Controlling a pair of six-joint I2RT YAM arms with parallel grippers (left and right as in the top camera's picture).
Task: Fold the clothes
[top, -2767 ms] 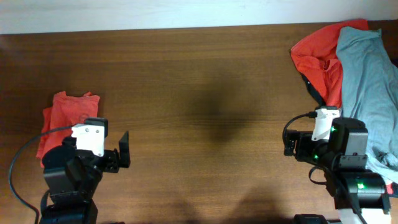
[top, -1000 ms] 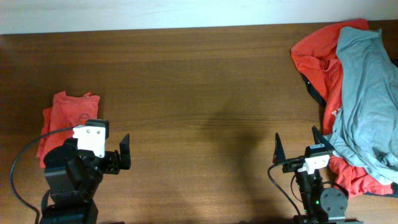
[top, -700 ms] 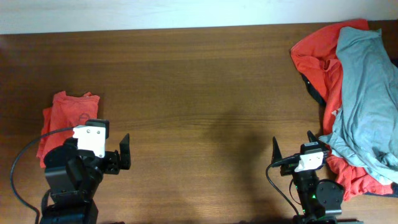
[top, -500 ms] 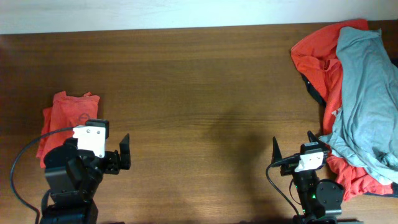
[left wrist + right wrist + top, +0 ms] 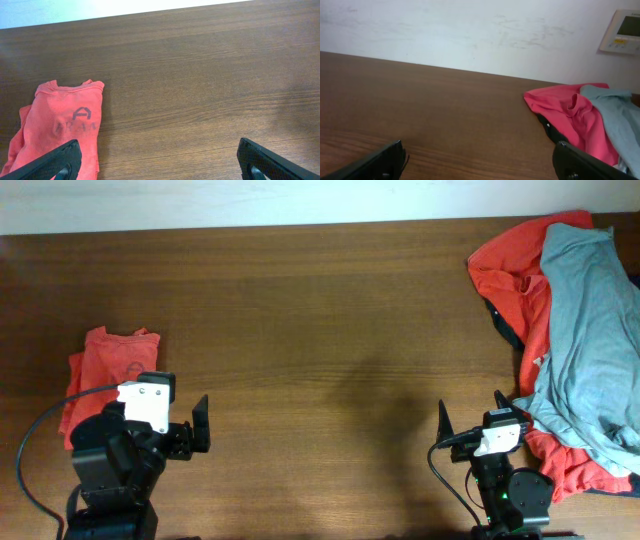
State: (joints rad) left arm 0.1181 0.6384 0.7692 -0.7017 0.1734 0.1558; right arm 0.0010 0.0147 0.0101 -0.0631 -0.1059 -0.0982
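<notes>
The left gripper [image 5: 159,162] stands wide open and holds nothing; between its fingers I see only bare table [image 5: 200,75]. Near one finger lies the folded orange-red T-shirt [image 5: 60,125] with a dark print, which looks already made into a compact packet. The right gripper [image 5: 480,162] is also spread wide and empty. Beyond it, at the far right of the table, lies the heap: the crumpled orange-red T-shirt [image 5: 505,275] with the light grey-blue T-shirt [image 5: 590,330] draped over it. I judge the cloth light, soft and limp. It will sag and drag, so a pinch at a hem, shoulder or collar seems best. The grey-blue one lies on top, so it is probably easier to take first. No container is in view.
</notes>
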